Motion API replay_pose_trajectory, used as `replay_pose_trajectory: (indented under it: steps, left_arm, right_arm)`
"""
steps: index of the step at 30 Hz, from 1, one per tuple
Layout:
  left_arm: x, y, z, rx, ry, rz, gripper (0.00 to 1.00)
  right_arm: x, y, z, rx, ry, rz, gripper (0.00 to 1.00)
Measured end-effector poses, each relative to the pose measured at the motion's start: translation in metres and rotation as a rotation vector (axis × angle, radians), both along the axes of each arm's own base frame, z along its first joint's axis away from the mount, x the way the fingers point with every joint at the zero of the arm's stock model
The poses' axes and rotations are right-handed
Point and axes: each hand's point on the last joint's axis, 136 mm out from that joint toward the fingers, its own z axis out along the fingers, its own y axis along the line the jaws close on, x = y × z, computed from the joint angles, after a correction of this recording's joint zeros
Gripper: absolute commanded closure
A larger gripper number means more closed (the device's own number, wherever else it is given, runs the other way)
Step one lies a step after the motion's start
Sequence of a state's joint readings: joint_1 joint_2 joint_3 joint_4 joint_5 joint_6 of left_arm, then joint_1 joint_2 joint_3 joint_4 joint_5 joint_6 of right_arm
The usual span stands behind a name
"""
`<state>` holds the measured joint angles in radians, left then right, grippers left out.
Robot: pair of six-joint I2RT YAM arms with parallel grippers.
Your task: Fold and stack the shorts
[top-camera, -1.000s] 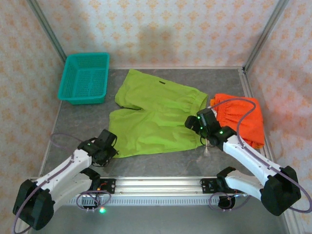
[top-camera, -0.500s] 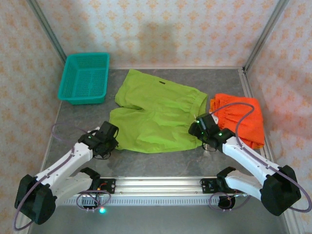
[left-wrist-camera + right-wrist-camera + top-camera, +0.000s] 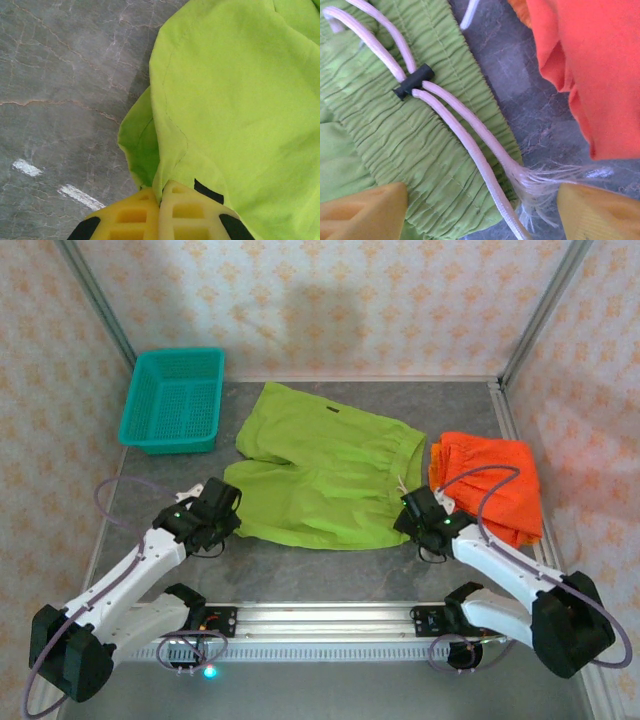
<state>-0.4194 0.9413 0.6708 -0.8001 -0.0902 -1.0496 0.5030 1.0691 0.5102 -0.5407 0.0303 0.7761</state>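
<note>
Your left gripper (image 3: 160, 195) is pinched tight on the near-left leg hem of the lime shorts (image 3: 320, 475), probably so you can carry that thin, smooth edge over for a fold. Your right gripper (image 3: 480, 215) stands spread astride the ruched elastic waistband at the near right, where a pale corded drawstring (image 3: 451, 112) frays onto the marbled table (image 3: 330, 570). The orange shorts (image 3: 495, 490) lie folded just right.

Left tool (image 3: 160, 195) pinched closed, right tool (image 3: 481, 210) spread wide, both arms stretched forward.
</note>
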Motion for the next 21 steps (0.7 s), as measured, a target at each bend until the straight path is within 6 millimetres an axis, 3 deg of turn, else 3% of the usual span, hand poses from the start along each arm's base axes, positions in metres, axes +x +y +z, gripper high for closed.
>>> replay_pose_trajectory:
  steps: [6, 13, 17, 21]
  left_arm:
    - [0.0, 0.0, 0.0, 0.004, 0.002, -0.004, 0.97]
    - [0.001, 0.002, 0.001, 0.018, -0.001, -0.01, 1.0]
    - [0.006, 0.004, 0.016, 0.041, -0.028, -0.025, 1.0]
    - [0.017, 0.007, 0.055, 0.057, -0.111, -0.034, 1.0]
  right_arm:
    - [0.006, 0.004, -0.016, 0.003, 0.023, -0.026, 0.48]
    - [0.018, 0.008, -0.012, 0.034, -0.03, -0.059, 0.9]
    - [0.021, 0.008, -0.008, 0.029, -0.042, -0.051, 0.98]
    - [0.029, 0.011, 0.025, 0.043, -0.119, -0.022, 1.0]
